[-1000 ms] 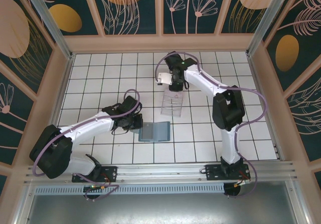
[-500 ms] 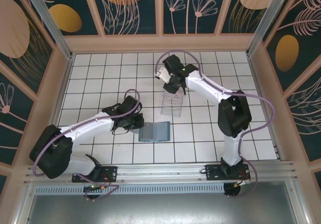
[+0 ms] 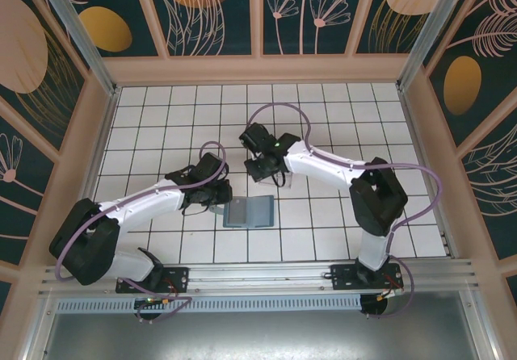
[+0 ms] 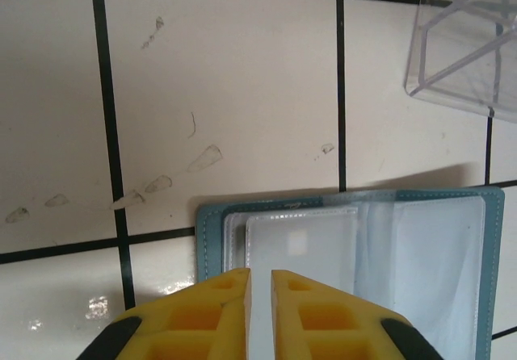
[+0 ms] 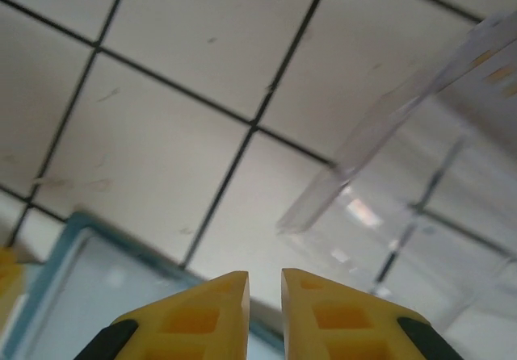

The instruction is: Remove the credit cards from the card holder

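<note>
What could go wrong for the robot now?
The pale card sits tucked flat inside the wallet, so it may slip or drag the wallet along. The right fingers are almost closed; they would likely need to open before pinching anything. The clear tray lies close to the wallet and could get bumped.

card holder (image 4: pixel 428 247) near edge hidden behind left tool (image 4: pixel 260 274); clear tray (image 4: pixel 464 45) cut off top-right.
</note>
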Robot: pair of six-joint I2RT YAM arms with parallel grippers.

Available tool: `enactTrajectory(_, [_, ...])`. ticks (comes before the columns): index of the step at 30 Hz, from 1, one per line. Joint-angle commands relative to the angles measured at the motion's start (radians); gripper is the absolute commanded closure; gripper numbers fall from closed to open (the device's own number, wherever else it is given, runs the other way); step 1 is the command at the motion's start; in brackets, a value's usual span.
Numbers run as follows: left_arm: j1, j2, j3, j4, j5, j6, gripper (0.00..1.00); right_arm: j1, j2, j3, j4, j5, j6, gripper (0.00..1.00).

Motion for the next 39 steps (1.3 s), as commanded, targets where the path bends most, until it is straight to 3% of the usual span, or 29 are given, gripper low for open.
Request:
enactTrajectory(1, [0.026, -0.002, -0.025, 0.035, 0.004, 0.004, 0.83, 0.05, -0.055, -0.024, -0.001, -0.038, 0.17, 0.81])
enactTrajectory(10, [0.123, -0.065, -0.107, 0.06, 0.039, 0.02, 0.81, 0.172, -0.008, -0.006, -0.065, -0.012, 0.291, 0.77])
enactTrajectory(21, [0.251, -0.148, -0.179, 0.038, 0.053, 0.048, 0.8, 0.259, 0.142, 0.099, -0.133, 0.018, 0.334, 0.67])
enactTrajectory(39, [0.264, -0.175, -0.178, 0.011, 0.031, 0.076, 0.8, 0.293, 0.281, 0.176, -0.166, 0.047, 0.337, 0.53])
